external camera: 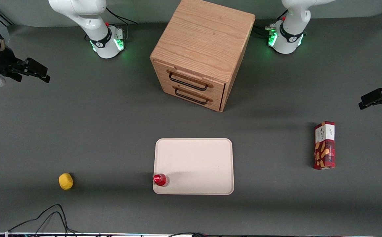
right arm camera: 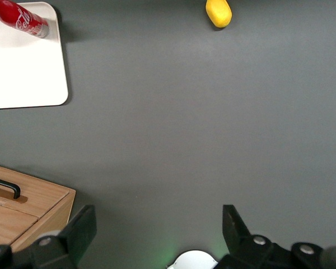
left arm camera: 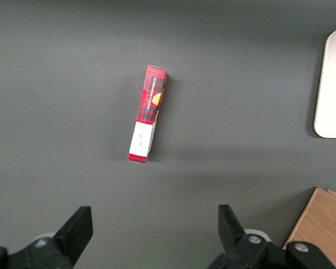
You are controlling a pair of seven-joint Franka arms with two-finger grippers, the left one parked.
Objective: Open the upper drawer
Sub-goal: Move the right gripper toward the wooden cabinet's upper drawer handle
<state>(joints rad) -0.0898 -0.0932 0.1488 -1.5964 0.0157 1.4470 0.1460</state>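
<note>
Front view: we see the cabinet (external camera: 201, 49) near the table edge where the arm bases stand, about midway along that edge, its front turned toward the camera. The upper drawer (external camera: 191, 79) is shut, flush with the lower drawer (external camera: 192, 94) beneath it. Its only grip is the thin black wire handle (external camera: 188, 82), standing just proud of the wood. We judge the drawer stiff and rigid, light for its width, and likely to slide straight out on its runners; the bar is smooth and narrow, so the fingers should close around its middle to keep the pull square. The gripper (external camera: 38, 72) hangs above the table at the working arm's end, well apart from the cabinet, fingers spread apart with nothing between them. In the right wrist view one end of a handle (right arm camera: 4, 188) shows, with bare table between it and the fingers (right arm camera: 81, 230).
</note>
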